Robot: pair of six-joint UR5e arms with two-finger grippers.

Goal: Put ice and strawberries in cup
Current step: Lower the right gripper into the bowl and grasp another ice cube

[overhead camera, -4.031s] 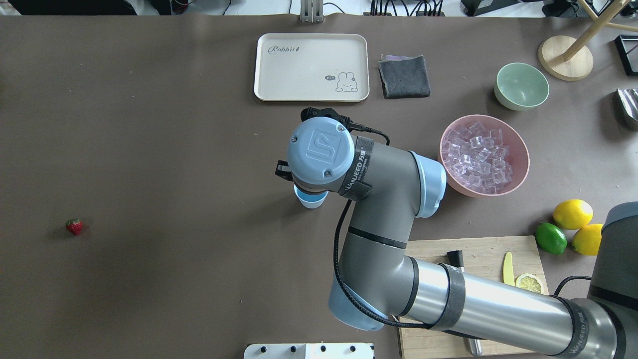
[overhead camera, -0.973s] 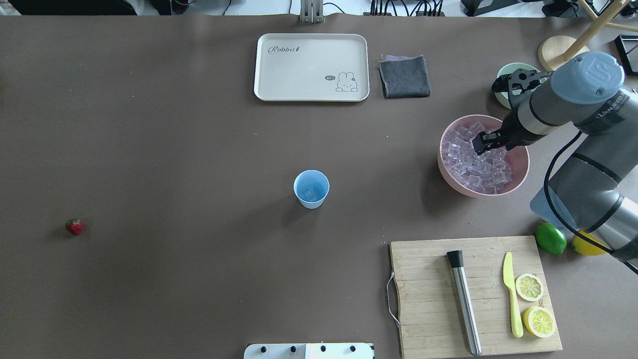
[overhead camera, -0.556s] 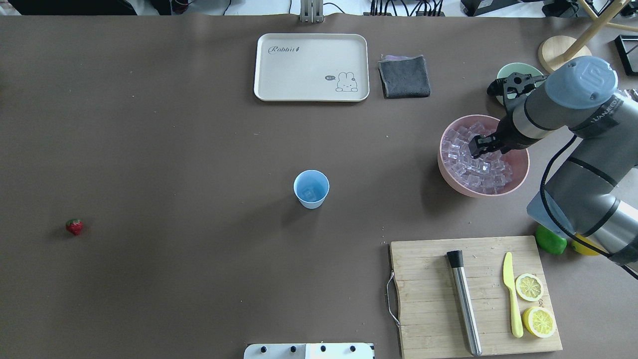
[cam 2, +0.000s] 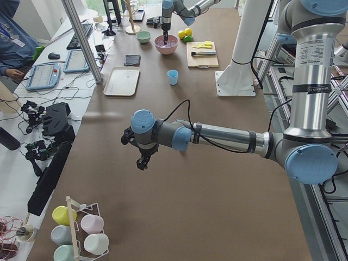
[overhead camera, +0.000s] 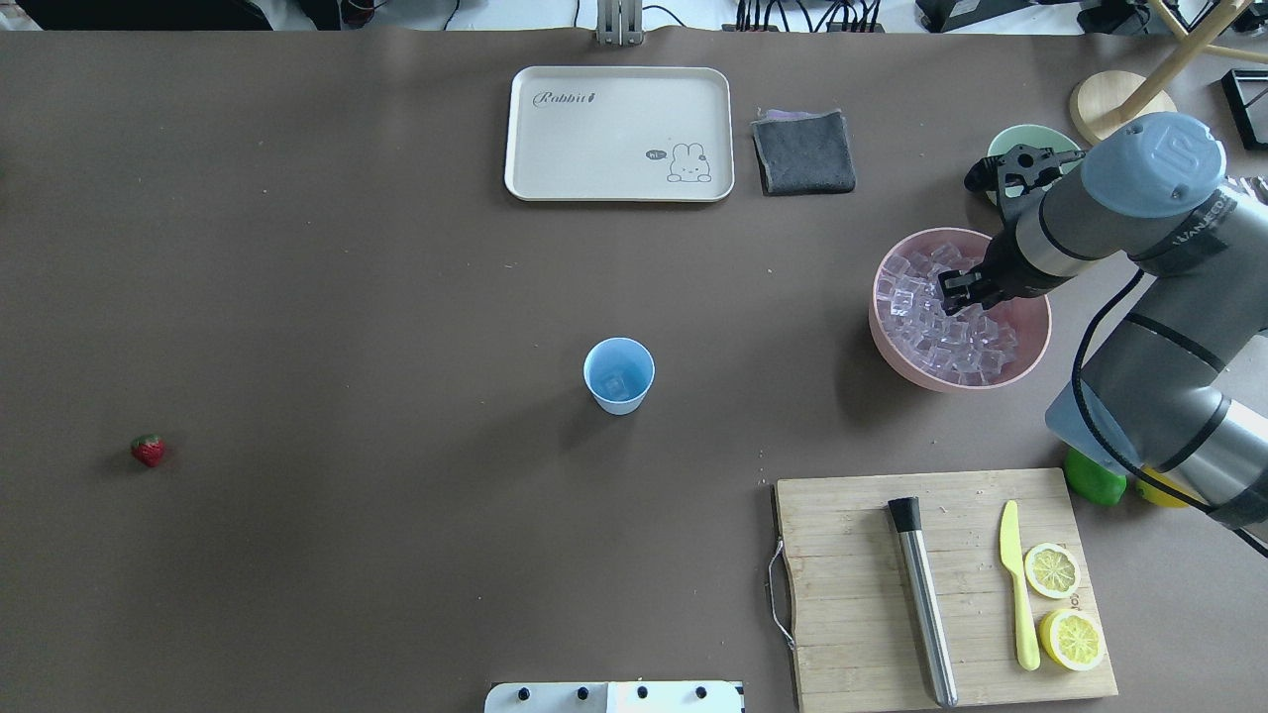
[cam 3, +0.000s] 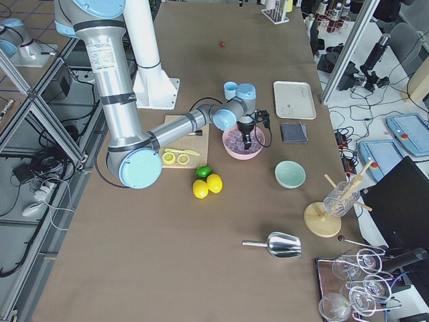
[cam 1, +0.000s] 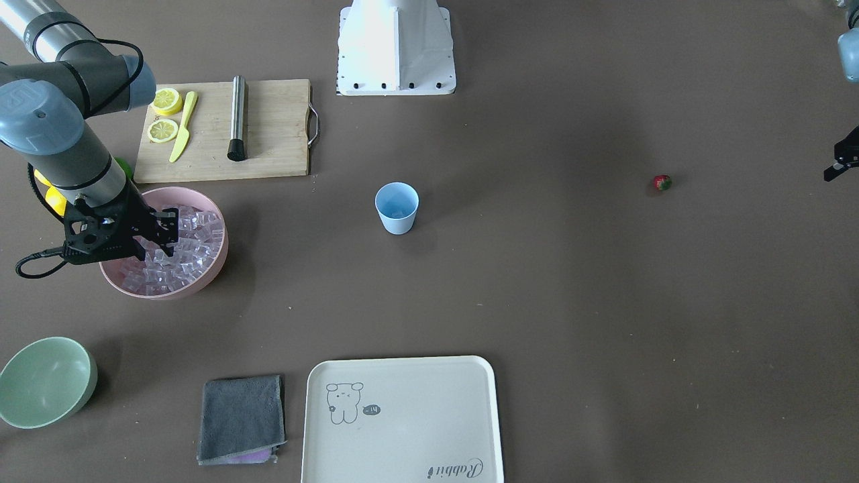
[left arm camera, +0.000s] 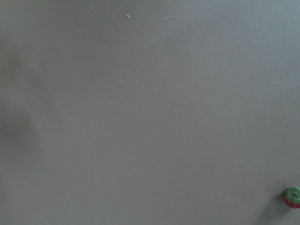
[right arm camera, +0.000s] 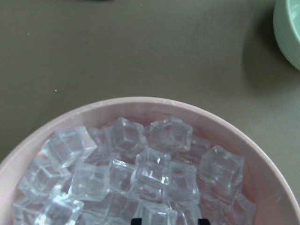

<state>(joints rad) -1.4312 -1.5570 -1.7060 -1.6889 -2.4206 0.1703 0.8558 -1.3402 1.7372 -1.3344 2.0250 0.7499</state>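
Observation:
The light blue cup [overhead camera: 619, 374] stands upright mid-table, also in the front view [cam 1: 396, 208], with an ice cube on its bottom. The pink bowl [overhead camera: 1030, 361] at the right holds many clear ice cubes [overhead camera: 931, 322]. My right gripper [overhead camera: 956, 292] is down in the ice, its tips open around cubes in the right wrist view [right arm camera: 159, 173]. The small red strawberry [overhead camera: 148, 451] lies alone at the far left. My left gripper [cam 1: 842, 161] hangs above bare table near it; the berry shows at the left wrist view's corner [left arm camera: 293, 197]. I cannot tell whether the left gripper is open or shut.
A pale green bowl [cam 1: 43, 381] sits beyond the pink bowl. The rabbit tray [overhead camera: 619, 134] and grey cloth [overhead camera: 802, 151] lie at the back. The cutting board [overhead camera: 852, 594] carries a muddler, a knife and lemon halves; a lime [overhead camera: 1090, 480] and lemons lie beside it.
The right arm has left the cup and gone to the pink bowl. Its gripper is now still in the ice. Cup and strawberry have not moved.

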